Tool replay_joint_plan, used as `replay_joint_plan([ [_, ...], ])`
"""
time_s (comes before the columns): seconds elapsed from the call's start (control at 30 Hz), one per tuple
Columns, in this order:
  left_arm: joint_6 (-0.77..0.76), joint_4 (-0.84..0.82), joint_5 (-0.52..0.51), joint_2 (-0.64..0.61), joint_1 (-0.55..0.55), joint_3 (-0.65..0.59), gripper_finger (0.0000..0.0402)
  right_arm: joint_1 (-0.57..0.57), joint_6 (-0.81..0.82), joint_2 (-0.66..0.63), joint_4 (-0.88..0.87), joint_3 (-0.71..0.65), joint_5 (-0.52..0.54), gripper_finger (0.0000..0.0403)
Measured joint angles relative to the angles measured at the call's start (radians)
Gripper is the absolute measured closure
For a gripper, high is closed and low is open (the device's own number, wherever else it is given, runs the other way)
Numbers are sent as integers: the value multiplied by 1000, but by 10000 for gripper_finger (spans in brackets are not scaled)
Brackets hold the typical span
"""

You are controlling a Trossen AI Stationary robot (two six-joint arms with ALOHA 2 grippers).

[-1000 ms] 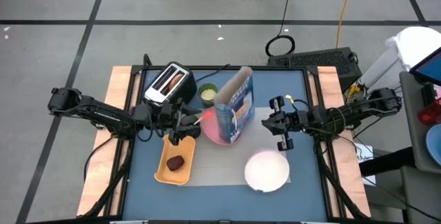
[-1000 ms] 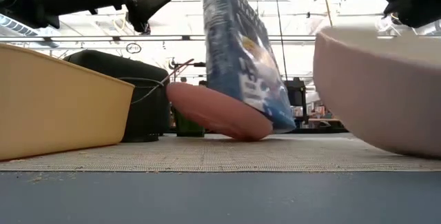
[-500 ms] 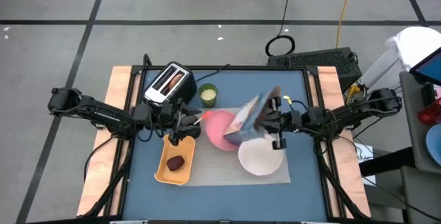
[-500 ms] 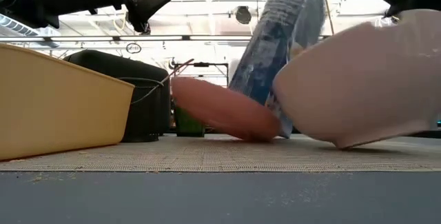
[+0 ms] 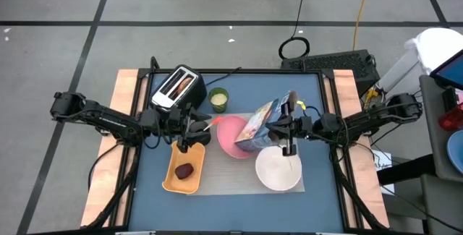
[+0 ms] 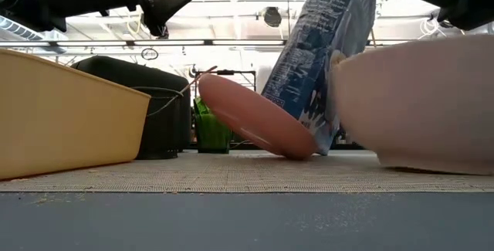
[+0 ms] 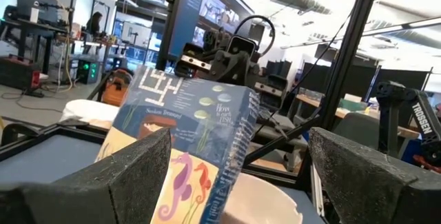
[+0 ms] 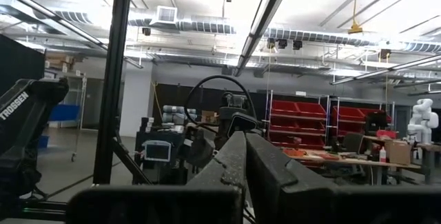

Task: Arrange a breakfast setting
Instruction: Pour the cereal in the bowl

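Two arms are seen over a half-laid breakfast setting, with a cereal box tipped at the bowl.

The cereal box leans tilted against the right gripper, whose fingers are closed on nothing, directly above the far rim of the white bowl; no cereal can be made out in the bowl. The pink plate lies just beside the bowl, propped at a slant with the box's lower end against it. Both rest on the grey mat. The left gripper hovers wide open and empty beyond the plate, above the yellow tray holding the dark-red fruit. Spillage onto the mat is judged likely if the box is tipped off-centre; the propped plate could also be knocked flat.
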Motion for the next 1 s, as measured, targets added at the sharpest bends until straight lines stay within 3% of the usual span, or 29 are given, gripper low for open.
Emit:
replay_joint_plan([
  [0.33,70,2,1,28,-47,91,55,0,0,0,1,-1,0,401],
  [0.5,218,-1,48,132,-80,209,55,0,0,0,3,-1,0,401],
  [0.77,255,-18,71,297,-95,421,55,0,0,0,6,-1,0,401],
  [1.0,473,-231,12,350,-101,520,55,0,0,0,6,-1,0,401],
])
